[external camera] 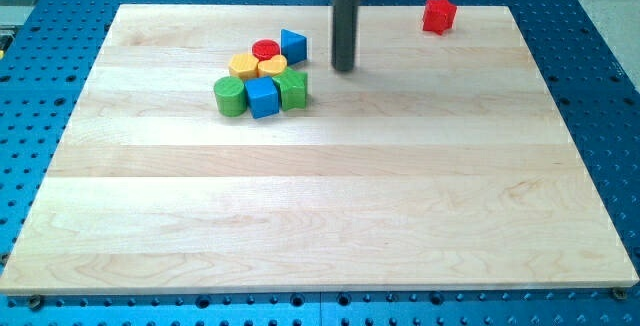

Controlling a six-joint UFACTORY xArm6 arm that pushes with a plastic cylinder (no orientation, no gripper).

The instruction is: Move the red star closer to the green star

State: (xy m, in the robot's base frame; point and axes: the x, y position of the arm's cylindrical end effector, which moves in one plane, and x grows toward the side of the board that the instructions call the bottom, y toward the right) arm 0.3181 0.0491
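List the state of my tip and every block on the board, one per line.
My tip: on the board, right of the cluster, touching no block.
Red star: alone near the view's top right.
Green star: cluster's right end, against the blue cube.
Green cylinder: cluster's left end.
Yellow blocks: cluster's middle.
Red cylinder: cluster's top.
Blue block: cluster's top right.

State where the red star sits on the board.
The red star sits alone at the view's top right, near the board's far edge, right of my tip.
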